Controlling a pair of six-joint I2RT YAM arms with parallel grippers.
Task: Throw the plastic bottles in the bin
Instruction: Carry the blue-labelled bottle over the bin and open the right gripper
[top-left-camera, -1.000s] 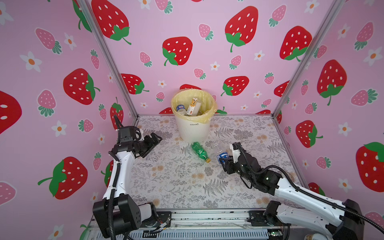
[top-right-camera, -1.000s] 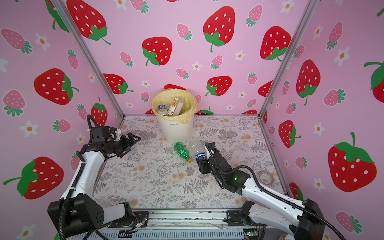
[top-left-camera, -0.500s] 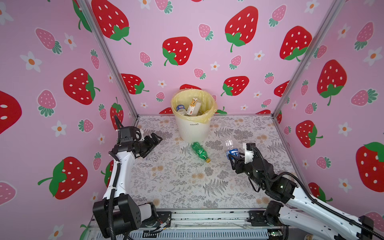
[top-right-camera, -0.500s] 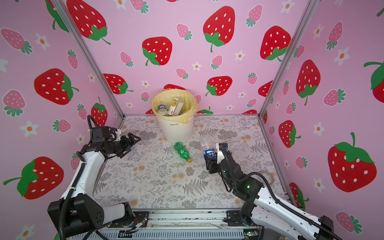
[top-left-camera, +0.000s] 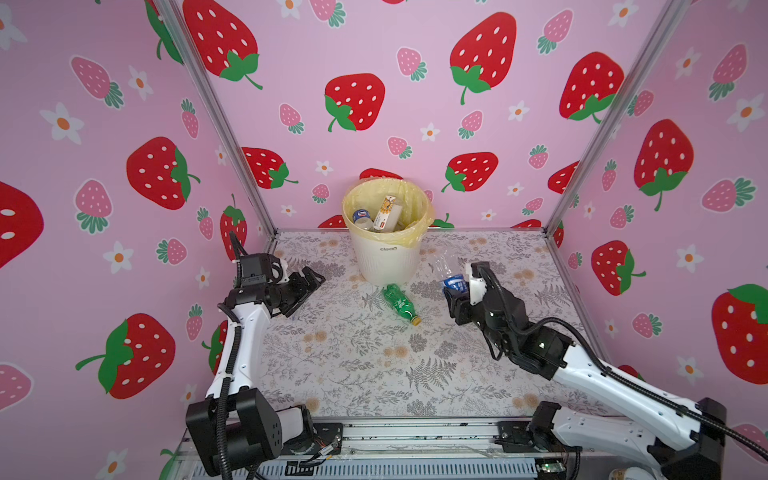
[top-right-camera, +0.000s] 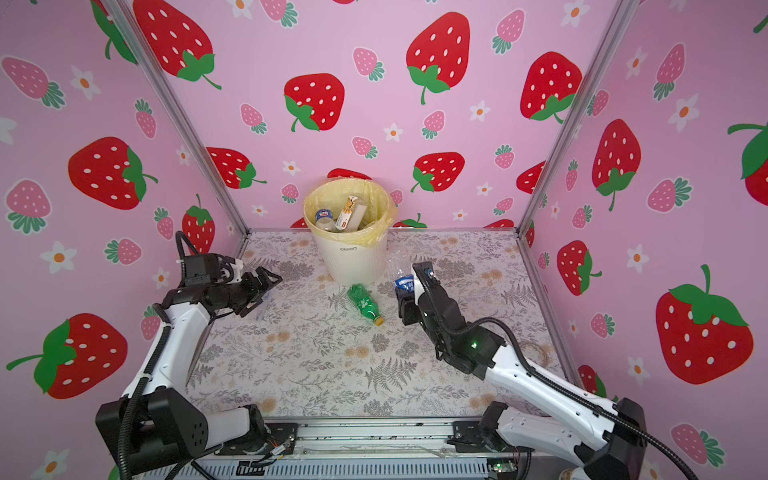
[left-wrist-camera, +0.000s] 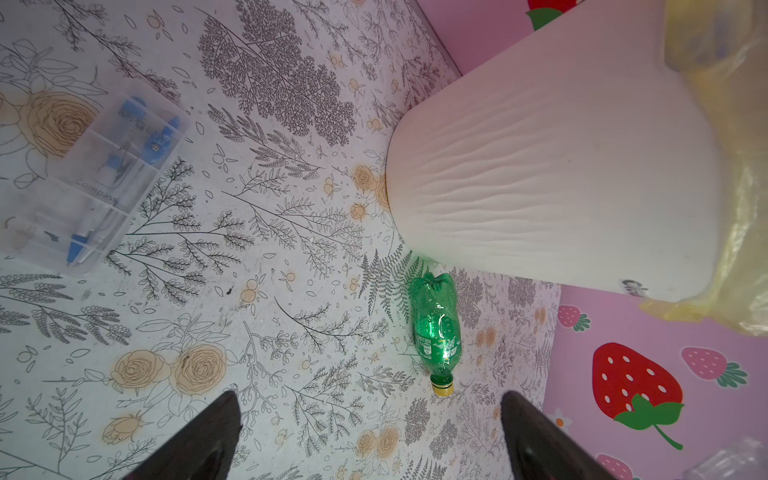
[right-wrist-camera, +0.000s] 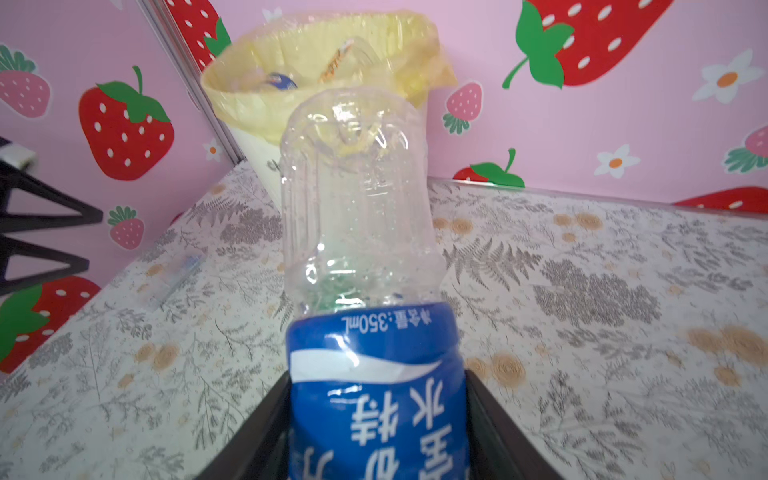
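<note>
1. My right hand (top-left-camera: 456, 293) is black; its clear bottle (right-wrist-camera: 357, 199) wears a blue label (right-wrist-camera: 374, 374) with white lettering.
2. The green bottle (left-wrist-camera: 436, 328) has a yellow cap (left-wrist-camera: 441, 383).
3. The bin (top-left-camera: 388, 266) is white, wavy-ribbed, with a yellow liner (top-left-camera: 415, 237).
4. The counter (top-left-camera: 353, 361) is pale, printed with grey ferns and tan roses.
5. The walls (top-left-camera: 299, 50) are pink with red strawberries.

Links: smooth white moulded shells on left arm (top-left-camera: 251, 328) and right arm (top-left-camera: 615, 390).
Joints: blocky black housings (top-left-camera: 232, 428) (screw holes dot the base one).
Cables: black corrugated hoses (top-left-camera: 226, 384) along both arms.
Lamp: small green light (top-right-camera: 473, 344), right wrist.
Left gripper (left-wrist-camera: 369, 395): two black tapered fingers (left-wrist-camera: 199, 440).
</note>
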